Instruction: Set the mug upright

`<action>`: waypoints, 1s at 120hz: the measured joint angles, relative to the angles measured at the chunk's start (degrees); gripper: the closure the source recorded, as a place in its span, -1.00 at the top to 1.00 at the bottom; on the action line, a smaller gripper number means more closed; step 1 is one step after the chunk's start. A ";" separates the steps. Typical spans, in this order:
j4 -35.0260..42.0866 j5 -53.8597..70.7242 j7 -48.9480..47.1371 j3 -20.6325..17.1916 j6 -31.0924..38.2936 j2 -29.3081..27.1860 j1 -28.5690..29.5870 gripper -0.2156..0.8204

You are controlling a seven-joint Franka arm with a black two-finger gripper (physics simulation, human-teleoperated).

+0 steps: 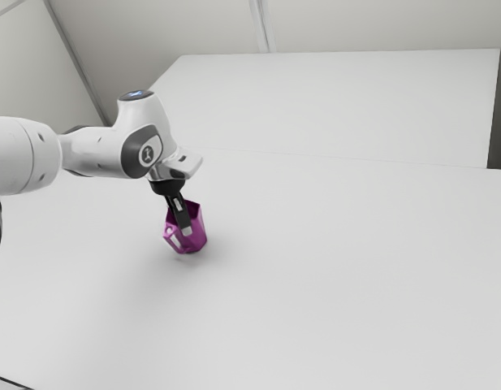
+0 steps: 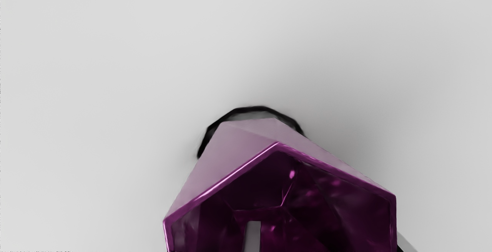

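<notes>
- Gripper [image 1: 184, 228]: fingers apart, gap fairly wide vs. the thin mug wall; not clamped on anything AFAICT.
- One finger [image 2: 253, 236] is down inside the mug [image 1: 197, 236], w/ space btwn it and the side wall; the other finger [image 2: 405, 244] is outside, right by that wall. Contact there: can't tell.
- Mug: on/just over the table [image 1: 315, 284], directly under the hand, mouth up, approx. upright. Slight lean poss.; base contact n/c from these angles.
- Handle [image 1: 168, 235] is on the exterior view's left side of the mug, low down.
- Handling (my guess): light, stiff, thin-walled; glossy faceted sides, so prob. slippery, & maybe brittle if it's glass or hard plastic. Go easy on squeeze.
- Best hold IMO: pinch one flat wall nr the rim [image 2: 336, 171], one finger in, one out, pads flat to the facet. A corner grip would prob. let it twist. Handle = backup, but awkward & off-centre.
- Dark arc [image 2: 251, 109] round the mug's base end; shadow or part of the mug, can't tell.
- Further out: pale table all round, soft shadow nr the mug, plain walls [image 1: 380, 24] behind.
</notes>
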State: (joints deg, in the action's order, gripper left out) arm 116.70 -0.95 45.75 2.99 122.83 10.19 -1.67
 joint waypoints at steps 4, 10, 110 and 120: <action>-0.02 0.08 -0.19 0.00 0.03 0.02 0.03 0.01; -0.03 0.16 -0.45 0.00 0.07 -0.03 0.05 0.13; -12.24 1.52 -23.25 -0.62 -13.38 -10.09 0.09 0.57; -15.46 1.63 -26.80 -0.94 -16.25 -9.91 0.40 0.58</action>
State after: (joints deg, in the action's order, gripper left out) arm 101.24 0.69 18.95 2.04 106.58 0.29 -1.27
